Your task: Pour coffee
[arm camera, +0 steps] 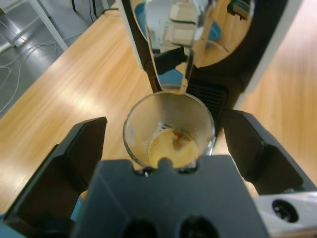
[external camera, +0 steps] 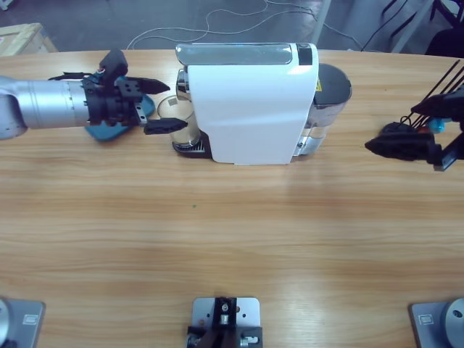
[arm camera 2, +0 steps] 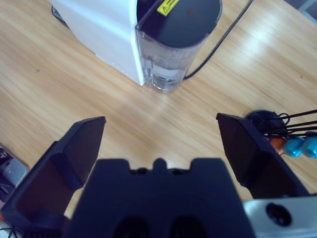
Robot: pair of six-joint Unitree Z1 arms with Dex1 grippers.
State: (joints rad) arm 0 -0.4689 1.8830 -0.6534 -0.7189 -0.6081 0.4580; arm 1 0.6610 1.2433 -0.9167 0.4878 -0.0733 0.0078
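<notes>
A small clear glass (arm camera: 168,124) stands on the drip tray under the spout of the white coffee machine (external camera: 250,101). In its bottom lies a shallow layer of tan coffee (arm camera: 171,148). My left gripper (arm camera: 166,126) is open, one black jaw on each side of the glass, neither touching it. In the high view this gripper (external camera: 172,106) comes in from the left with the glass (external camera: 168,109) between its jaws. My right gripper (arm camera 2: 161,123) is open and holds nothing. It hovers over bare table at the far right (external camera: 377,145), beyond the machine's water tank (arm camera 2: 173,44).
A black wire rack (external camera: 435,101) at the right edge holds blue capsules (arm camera 2: 297,146) and an orange one (arm camera 2: 277,144). The machine's black cable (arm camera 2: 223,42) trails over the table behind the tank. The table's far edge (external camera: 87,52) runs just behind the left arm.
</notes>
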